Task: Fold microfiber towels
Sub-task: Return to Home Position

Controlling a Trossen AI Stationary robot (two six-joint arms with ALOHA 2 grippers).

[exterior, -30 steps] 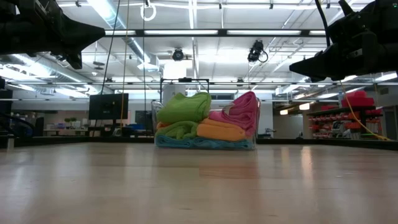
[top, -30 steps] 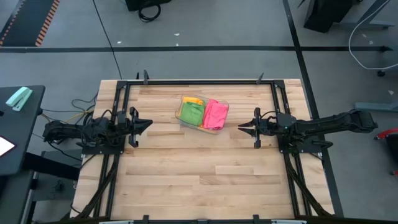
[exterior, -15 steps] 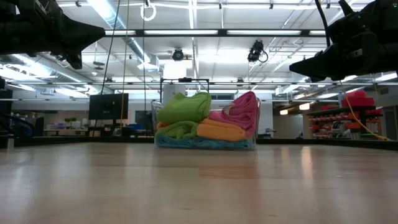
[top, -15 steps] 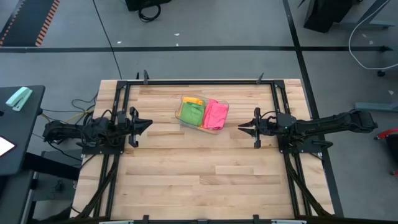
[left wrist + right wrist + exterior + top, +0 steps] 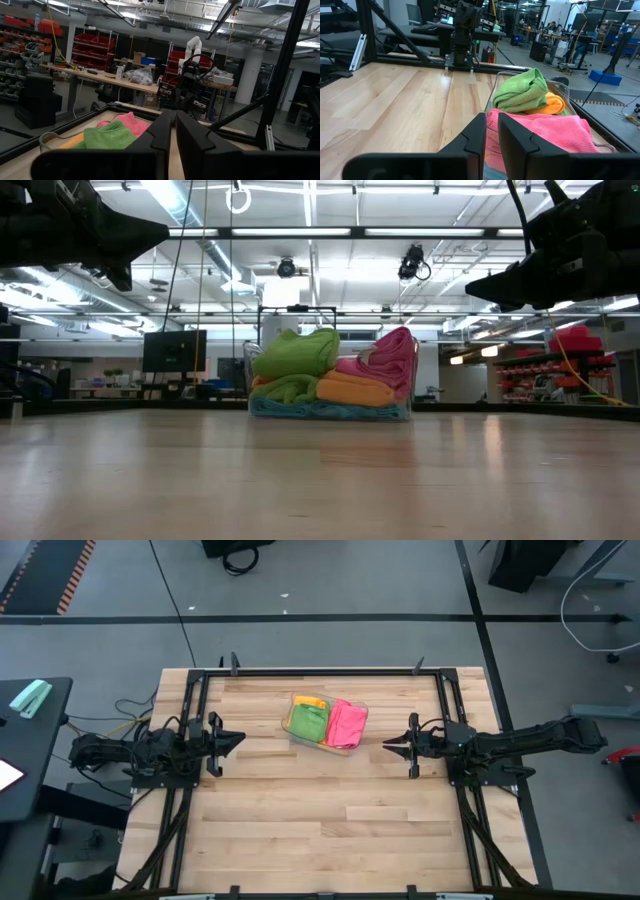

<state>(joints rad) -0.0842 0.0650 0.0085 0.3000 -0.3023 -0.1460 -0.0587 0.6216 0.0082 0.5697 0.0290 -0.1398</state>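
- The left gripper (image 5: 238, 739) has its jaws drawn together. Its two dark fingers (image 5: 161, 131) lie side by side with only a thin slit between them, and they hold nothing.
- The right gripper (image 5: 386, 745) is the same, with its fingers (image 5: 516, 135) closed to a thin slit and nothing in their grip.
- Both grippers hang above the table (image 5: 300, 830), clear of the wood, and their tips point toward each other from opposite sides.
- The clear tray (image 5: 364, 710) sits on the table between the two sets of jaws, a little beyond the line joining them. It is nearer the right jaws than the left and touches neither.
- The microfiber towels all lie folded inside that tray, heaped above its rim.
- The green towel (image 5: 307, 721) fills the side toward the left jaws, and the pink towel (image 5: 347, 724) the side toward the right jaws. The two touch along the middle.
- An orange towel (image 5: 355, 392) shows beneath the pink one.
- A blue towel (image 5: 300, 409) seems to lie flat at the very bottom of the stack, though mainly the low view catches it, through the tray wall.
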